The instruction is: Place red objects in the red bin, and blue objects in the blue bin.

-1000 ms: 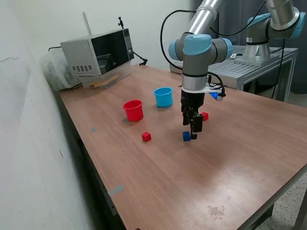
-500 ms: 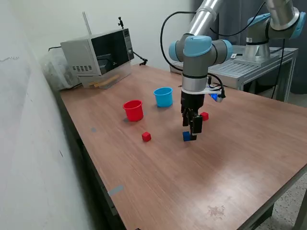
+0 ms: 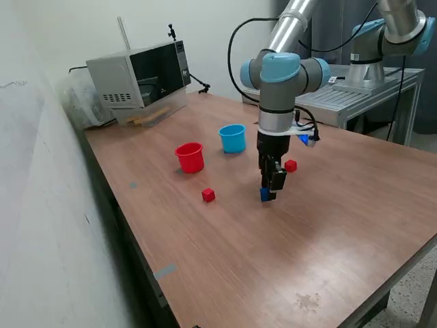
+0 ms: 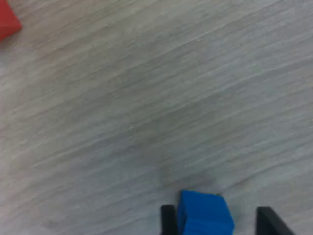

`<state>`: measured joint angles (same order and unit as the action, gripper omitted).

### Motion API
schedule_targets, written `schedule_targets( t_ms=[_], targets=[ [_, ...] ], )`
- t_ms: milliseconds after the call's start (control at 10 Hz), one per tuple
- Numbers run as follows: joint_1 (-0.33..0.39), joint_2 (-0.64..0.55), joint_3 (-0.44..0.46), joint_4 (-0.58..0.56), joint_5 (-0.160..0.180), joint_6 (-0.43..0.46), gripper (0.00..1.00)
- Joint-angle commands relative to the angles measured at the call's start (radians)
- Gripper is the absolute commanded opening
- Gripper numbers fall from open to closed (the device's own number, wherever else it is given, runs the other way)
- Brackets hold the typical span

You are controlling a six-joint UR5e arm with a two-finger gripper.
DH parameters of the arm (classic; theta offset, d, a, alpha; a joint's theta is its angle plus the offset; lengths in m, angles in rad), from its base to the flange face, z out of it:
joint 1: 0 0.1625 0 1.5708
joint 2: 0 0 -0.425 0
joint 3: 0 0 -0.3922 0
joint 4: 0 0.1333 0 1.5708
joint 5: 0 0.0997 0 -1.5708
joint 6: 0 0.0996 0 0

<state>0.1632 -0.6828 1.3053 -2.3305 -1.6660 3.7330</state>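
Note:
My gripper (image 3: 269, 190) is low over the table, closing, with its fingers on either side of a dark blue cube (image 3: 264, 196). In the wrist view the cube (image 4: 203, 219) sits between the two fingers (image 4: 167, 219), against one and apart from the other. One red cube (image 3: 208, 195) lies to the exterior view's left of the gripper; another red cube (image 3: 291, 165) lies just behind it. The red cup (image 3: 190, 157) and the light blue cup (image 3: 233, 138) stand upright farther back. A second blue cube is not clearly seen.
A microwave-like box (image 3: 140, 76) stands at the table's back left corner. A second arm on a metal stand (image 3: 372, 75) is behind the table (image 3: 328, 232). A corner of a red cube (image 4: 7, 22) shows in the wrist view.
The gripper has barely moved and is now closing on the blue cube. The cubes and cups have not moved.

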Motion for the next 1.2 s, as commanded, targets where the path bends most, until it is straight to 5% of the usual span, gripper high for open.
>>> schedule_targets(
  t_ms=[0,600,800,1100],
  targets=[
    [-0.004,0.0,0.005,-0.003,0.0,-0.002,0.0],
    [-0.007,-0.032,0.009,0.0,-0.001,-0.129,0.0],
    [-0.007,-0.108,0.031,0.007,-0.001,-0.212,0.0],
    [-0.095,-0.32,0.187,0.037,-0.004,-0.338,0.0]
  ],
)
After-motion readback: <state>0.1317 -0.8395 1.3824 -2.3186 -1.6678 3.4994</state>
